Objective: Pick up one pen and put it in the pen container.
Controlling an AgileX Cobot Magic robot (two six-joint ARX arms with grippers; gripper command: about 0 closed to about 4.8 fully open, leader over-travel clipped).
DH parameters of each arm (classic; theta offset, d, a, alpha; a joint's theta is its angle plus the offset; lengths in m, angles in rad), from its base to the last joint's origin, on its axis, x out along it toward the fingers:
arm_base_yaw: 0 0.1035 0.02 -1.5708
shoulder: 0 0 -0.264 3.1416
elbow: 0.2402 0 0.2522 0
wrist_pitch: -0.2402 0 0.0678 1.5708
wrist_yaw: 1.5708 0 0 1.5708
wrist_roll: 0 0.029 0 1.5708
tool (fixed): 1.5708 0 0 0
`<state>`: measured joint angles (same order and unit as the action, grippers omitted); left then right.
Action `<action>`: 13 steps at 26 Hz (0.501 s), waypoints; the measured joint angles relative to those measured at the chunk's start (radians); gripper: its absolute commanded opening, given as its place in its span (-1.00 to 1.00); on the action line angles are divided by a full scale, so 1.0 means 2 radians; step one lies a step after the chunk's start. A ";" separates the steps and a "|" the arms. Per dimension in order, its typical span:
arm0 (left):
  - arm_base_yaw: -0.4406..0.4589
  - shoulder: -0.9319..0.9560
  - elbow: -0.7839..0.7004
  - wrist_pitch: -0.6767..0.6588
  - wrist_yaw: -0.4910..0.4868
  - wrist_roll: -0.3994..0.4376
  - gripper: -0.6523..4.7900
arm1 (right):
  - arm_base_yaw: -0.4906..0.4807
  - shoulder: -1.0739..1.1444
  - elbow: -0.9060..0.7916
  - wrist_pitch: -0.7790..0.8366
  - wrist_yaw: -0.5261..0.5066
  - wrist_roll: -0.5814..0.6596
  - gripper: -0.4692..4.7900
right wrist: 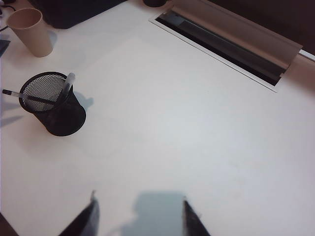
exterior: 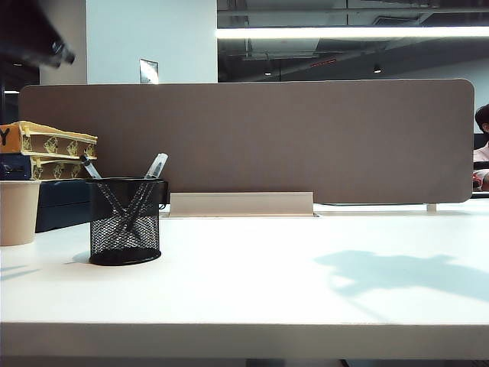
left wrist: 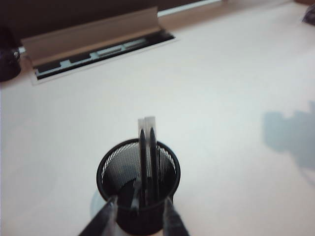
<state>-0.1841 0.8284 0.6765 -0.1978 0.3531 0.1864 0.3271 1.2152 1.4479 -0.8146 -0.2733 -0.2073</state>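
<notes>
- White table [exterior: 306, 290]: broad pale top, front edge nearest the viewer; a soft grey shadow lies on its right half.
- Right gripper [right wrist: 139, 214]: seen in its own wrist view only, raised above bare table, both dark fingers spread apart with nothing between them; released. Its shadow falls on the white surface directly below.
- Left gripper [left wrist: 139, 219]: seen in its wrist view, hanging high above the pen container, finger tips parted, nothing clamped between them; released.
- Pen container [exterior: 125, 222]: black wire-mesh cylinder with solid rim and base, upright on the left part of the table.
- Pens, inside the container: one clear-barrelled pen [exterior: 155, 170] leans to the right, upper end standing above the rim; a second pen [exterior: 92, 170] leans to the left, crossing the first inside the mesh. No pen lies on the table top in any view.
- Beige cup [exterior: 17, 212]: plain, upright, left of the container and apart from it, cut by the picture edge.
- Cable slot with raised metal flap [exterior: 241, 203]: set in the table behind the container, near the far edge.
- Brown partition panel [exterior: 252, 141]: rounded corners, spans the back of the desk.
- Stacked boxes [exterior: 50, 151]: yellow patterned packs atop a dark case, far left behind the cup.
</notes>
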 measured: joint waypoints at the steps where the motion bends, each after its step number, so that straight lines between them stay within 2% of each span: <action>1: 0.000 -0.007 -0.007 -0.001 -0.003 -0.001 -0.33 | 0.000 -0.004 0.000 -0.004 0.004 0.000 -0.01; 5: 0.000 -0.051 -0.031 -0.001 -0.008 -0.002 -0.33 | 0.000 -0.018 0.000 -0.023 0.023 0.000 -0.01; 9: 0.000 -0.107 -0.056 -0.030 -0.008 -0.006 -0.33 | 0.000 -0.032 -0.006 -0.047 0.035 0.000 -0.02; 13: 0.000 -0.131 -0.057 -0.058 -0.009 -0.011 -0.32 | 0.000 -0.049 -0.047 -0.050 0.036 0.000 -0.01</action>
<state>-0.1841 0.5667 0.5617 -0.3134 0.3355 0.1646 0.3267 1.1172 1.3533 -0.9146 -0.2020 -0.2066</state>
